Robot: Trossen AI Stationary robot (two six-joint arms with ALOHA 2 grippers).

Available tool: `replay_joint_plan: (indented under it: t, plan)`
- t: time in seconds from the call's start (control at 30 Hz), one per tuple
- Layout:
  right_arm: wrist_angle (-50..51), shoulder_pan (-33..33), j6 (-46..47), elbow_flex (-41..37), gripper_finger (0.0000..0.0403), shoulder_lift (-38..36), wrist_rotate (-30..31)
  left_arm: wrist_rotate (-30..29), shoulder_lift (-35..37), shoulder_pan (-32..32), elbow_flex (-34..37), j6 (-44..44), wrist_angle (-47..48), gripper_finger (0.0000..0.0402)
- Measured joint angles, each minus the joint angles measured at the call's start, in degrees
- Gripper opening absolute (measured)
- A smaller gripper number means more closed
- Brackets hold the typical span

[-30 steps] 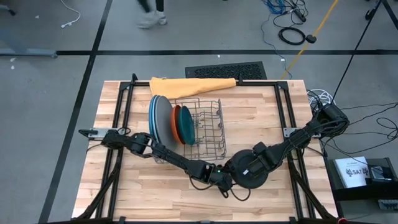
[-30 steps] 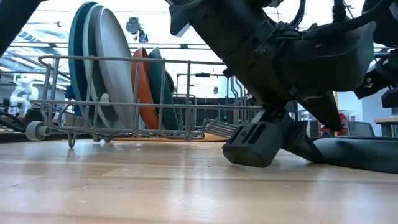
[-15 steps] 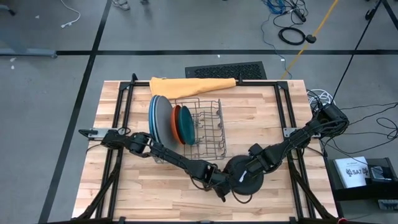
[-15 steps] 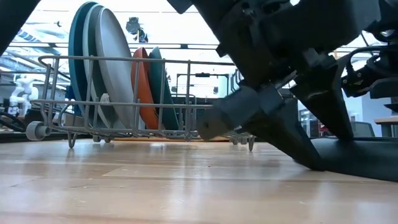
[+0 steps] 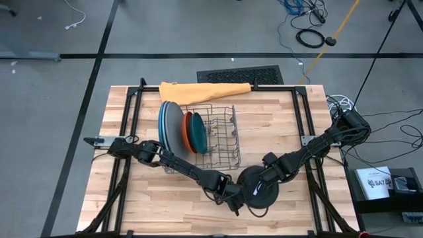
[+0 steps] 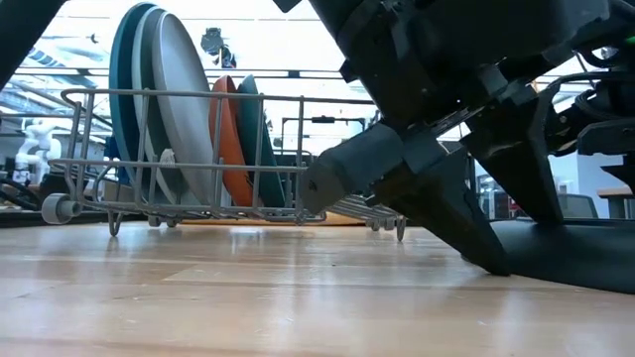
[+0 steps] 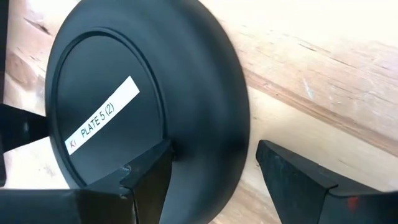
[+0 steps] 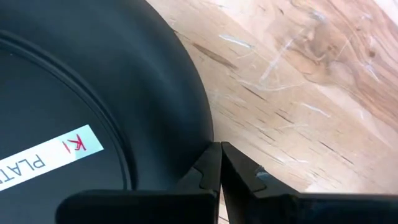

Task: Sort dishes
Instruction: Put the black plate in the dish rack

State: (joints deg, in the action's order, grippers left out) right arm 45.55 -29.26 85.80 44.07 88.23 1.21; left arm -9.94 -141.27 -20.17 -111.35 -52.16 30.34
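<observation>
Black plate (image 7: 186, 93) underside up, white label "PLATE 5 (2)". Left gripper (image 7: 211, 177) jaws wide, straddling rim. Right gripper (image 8: 219, 163) shut, touching rim.

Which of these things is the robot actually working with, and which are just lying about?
In the job: black plate, upside down on the table between left gripper and right gripper; light blue, blue, grey plates, orange plate and teal plate, all racked.

Just there: wire dish rack, orange cloth.

Wooden table (image 5: 277, 125) with wire rack (image 5: 218, 135), orange cloth (image 5: 205, 90), black plate (image 5: 259, 187).
</observation>
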Motion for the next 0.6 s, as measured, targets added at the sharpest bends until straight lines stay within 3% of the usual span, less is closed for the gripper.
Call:
replay_joint_plan:
  t: [0.6]
  plan:
    - [-1.7, 0.0, -1.3, -0.1, 0.0, 0.0, -0.6, -13.4, -1.0, -2.0, 0.2, -0.6, -7.9, 0.0243]
